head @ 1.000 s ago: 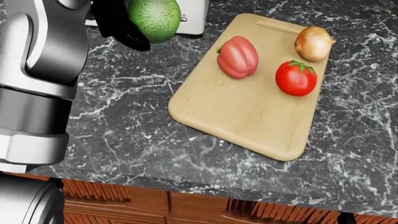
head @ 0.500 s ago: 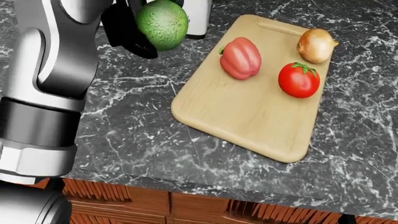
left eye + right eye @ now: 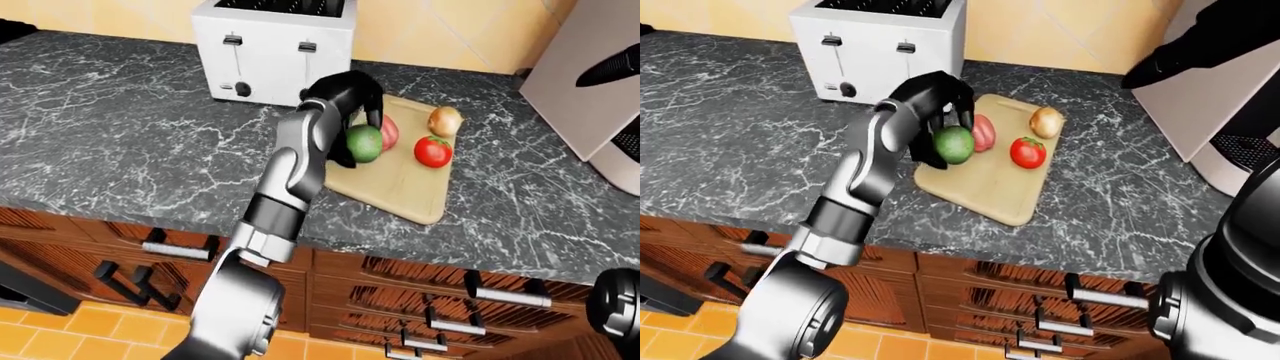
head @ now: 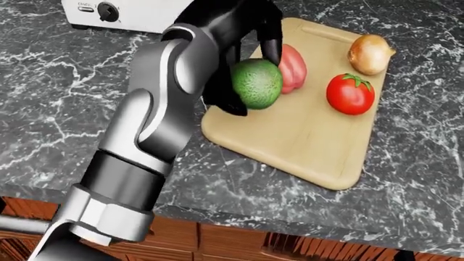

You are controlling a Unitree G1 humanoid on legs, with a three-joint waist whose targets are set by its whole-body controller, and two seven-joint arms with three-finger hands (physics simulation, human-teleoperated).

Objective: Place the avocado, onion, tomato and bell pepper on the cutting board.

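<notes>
The board point(image 4: 304, 136) lay on the dark marble counter point(image 4: 58, 109), its long axis running from the head view's top down and a little to the left. On it sat three things: the pepper point(image 4: 293, 68) near the top left, mostly hidden behind the avocado, the onion point(image 4: 370, 53) at the top right corner, and the tomato point(image 4: 350, 93) just below the onion, its green stem turned up and toward the onion.

The left hand point(image 4: 235, 38) had its black fingers point(image 4: 271, 41) wrapped round the avocado point(image 4: 257, 83) — one finger over the top, another under the lower left. The avocado was at the board's left edge, in front of the pepper; whether it touched the wood could not be told. Its long axis ran roughly up and down in the head view.

The eye views showed more than the head view did — a white toaster point(image 3: 275, 49) whole, standing above the board, and wooden drawers point(image 3: 420, 292) with dark handles under the counter. In the right-eye view the right arm point(image 3: 1225, 30) reached in at the upper right, well apart from the board; its hand could not be read.
</notes>
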